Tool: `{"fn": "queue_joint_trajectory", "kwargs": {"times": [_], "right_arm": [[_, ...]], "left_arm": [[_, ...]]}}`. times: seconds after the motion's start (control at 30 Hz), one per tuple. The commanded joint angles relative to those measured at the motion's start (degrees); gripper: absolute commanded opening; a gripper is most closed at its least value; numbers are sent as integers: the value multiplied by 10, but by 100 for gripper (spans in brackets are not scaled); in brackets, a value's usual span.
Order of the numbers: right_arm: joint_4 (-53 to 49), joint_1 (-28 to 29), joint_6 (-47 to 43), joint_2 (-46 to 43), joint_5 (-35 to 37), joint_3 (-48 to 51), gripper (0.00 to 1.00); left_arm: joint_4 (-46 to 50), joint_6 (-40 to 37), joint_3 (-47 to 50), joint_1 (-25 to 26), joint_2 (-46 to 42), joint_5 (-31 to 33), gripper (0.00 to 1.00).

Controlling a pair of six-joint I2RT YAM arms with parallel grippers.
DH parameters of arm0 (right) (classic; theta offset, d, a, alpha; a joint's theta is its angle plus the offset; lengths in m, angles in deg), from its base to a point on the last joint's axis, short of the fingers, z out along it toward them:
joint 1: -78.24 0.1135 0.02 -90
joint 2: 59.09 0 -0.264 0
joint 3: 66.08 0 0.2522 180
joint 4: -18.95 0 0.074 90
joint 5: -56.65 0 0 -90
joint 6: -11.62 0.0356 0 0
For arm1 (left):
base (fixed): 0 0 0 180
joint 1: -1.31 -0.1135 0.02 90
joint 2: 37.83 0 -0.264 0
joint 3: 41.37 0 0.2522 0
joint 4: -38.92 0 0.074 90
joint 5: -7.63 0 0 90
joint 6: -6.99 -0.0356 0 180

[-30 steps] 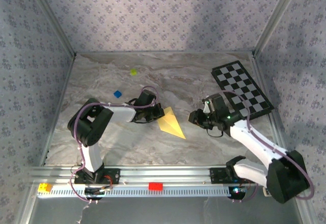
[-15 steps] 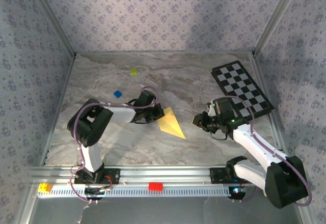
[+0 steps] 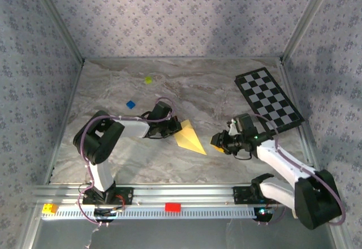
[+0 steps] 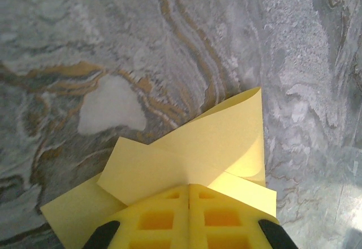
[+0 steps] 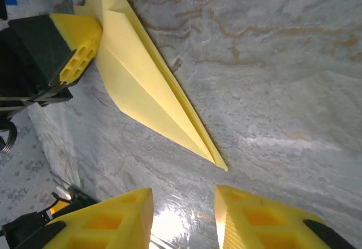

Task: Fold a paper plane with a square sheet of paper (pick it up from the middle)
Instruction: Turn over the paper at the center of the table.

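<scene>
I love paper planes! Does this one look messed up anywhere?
A little. On the paper plane, at its wide end by the shut left tool, one flap curls up instead of lying flat. The pointed tip looks neat.

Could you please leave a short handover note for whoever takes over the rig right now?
Left gripper: shut, apparently pinching the wide rear end of the paper plane.
Right gripper: open and empty, just short of the plane's pointed tip, not touching it.
Plane: lies on the marble table between the arms, tip towards the right gripper.
Done: the sheet is folded into a dart with layered wings.
Left: the rear flaps curl up loosely, so probably press the creases flat, then release.
</scene>
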State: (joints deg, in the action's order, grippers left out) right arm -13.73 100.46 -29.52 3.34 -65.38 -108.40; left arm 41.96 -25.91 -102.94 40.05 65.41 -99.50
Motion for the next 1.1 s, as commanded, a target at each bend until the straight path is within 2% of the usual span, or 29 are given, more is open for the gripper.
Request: {"fn": "queue_joint_trajectory", "kwargs": {"times": [0.0,0.13,0.23,0.37,0.73,0.93,1.07], "right_arm": [[-28,17,-23,46,-35,-52,35],[-58,40,-14,84,2,-69,34],[-34,44,-4,108,-2,-57,37],[-24,45,-17,158,-32,-67,34],[-2,54,-13,219,-29,-68,34],[26,59,-2,223,-23,-58,34],[42,62,-2,223,-48,-61,34]], "left_arm": [[31,3,9,3,2,4,0],[40,-1,0,3,6,4,0],[45,-4,0,1,1,6,0],[54,-13,-1,-3,5,1,0],[46,-8,10,-12,8,-4,0],[39,-4,16,-12,8,-6,0],[38,0,17,-13,8,-4,0]]}}
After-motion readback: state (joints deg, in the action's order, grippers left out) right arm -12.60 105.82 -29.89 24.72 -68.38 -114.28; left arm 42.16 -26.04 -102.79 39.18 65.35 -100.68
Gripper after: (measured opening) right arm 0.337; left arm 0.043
